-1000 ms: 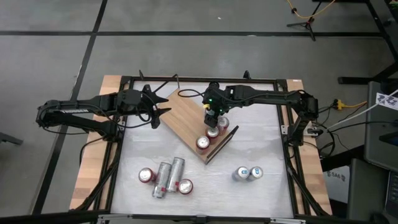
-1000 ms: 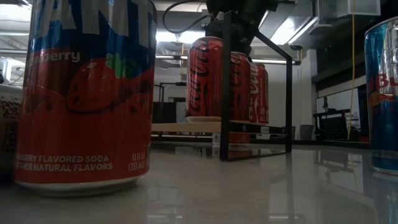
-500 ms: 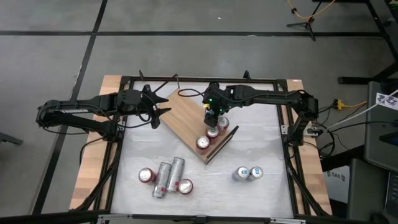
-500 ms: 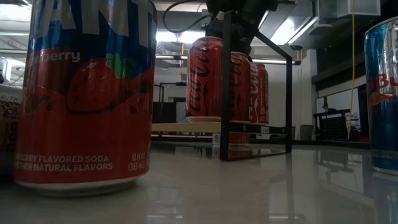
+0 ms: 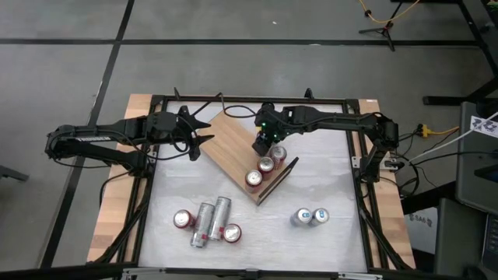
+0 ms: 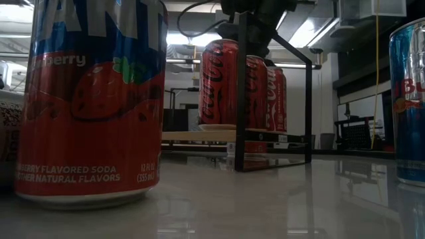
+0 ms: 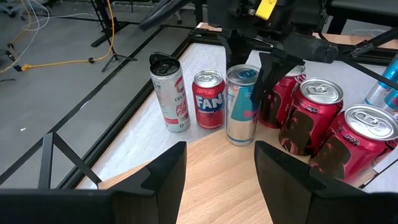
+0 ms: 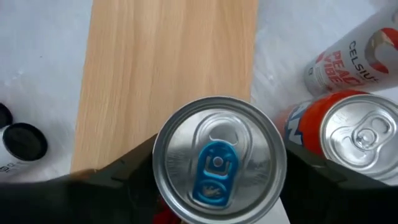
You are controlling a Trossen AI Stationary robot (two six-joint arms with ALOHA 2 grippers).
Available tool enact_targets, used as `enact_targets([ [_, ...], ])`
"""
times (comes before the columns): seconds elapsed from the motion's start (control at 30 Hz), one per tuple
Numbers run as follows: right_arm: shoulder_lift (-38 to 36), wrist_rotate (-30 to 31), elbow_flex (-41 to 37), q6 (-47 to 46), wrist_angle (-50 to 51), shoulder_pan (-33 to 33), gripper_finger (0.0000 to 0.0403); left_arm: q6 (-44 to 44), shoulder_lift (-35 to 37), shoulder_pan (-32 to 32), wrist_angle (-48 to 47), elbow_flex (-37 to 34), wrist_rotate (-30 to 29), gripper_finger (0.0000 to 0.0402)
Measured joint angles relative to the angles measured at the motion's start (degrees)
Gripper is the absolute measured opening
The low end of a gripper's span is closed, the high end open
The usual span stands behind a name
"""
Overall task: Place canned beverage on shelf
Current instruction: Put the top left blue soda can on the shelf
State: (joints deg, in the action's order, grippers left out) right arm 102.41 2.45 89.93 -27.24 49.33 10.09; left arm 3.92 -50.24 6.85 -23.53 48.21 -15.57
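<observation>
While the left pincer (image 7: pixel 214 177) waits spread nearby, the right pincer (image 5: pixel 263 145) pinches an upright can (image 8: pixel 219 158) directly above the shelf (image 5: pixel 233 144).

We read "STRAWBERRY FLAVORED SODA, 12 FL OZ (355 mL)" on the near can (image 6: pixel 89 99), Coca-Cola script on the shelf cans (image 6: pixel 220 83), "CELSIUS PEACH" on the white can (image 8: pixel 348 56).

Light-brown wooden shelf (image 5: pixel 232 144), lying flat and turned diagonally on the white surface (image 5: pixel 327 179), black wire rail along its lower right end. Three red cans (image 5: pixel 265 165) upright in a row beside that rail, silver tops up, touching or nearly so. Seen from above in the right wrist view, a silver-topped can (image 8: pixel 219 160) with a blue tab, upright over the board between dark jaws
</observation>
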Motion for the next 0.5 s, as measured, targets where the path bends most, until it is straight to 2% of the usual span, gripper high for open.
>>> enact_targets([
  [0.5, 0.00, -0.45, 0.00, -1.23, 0.06, 0.00, 0.0262, -0.02, 0.00, 0.00, 0.00, 0.00, -0.02, 0.0181],
])
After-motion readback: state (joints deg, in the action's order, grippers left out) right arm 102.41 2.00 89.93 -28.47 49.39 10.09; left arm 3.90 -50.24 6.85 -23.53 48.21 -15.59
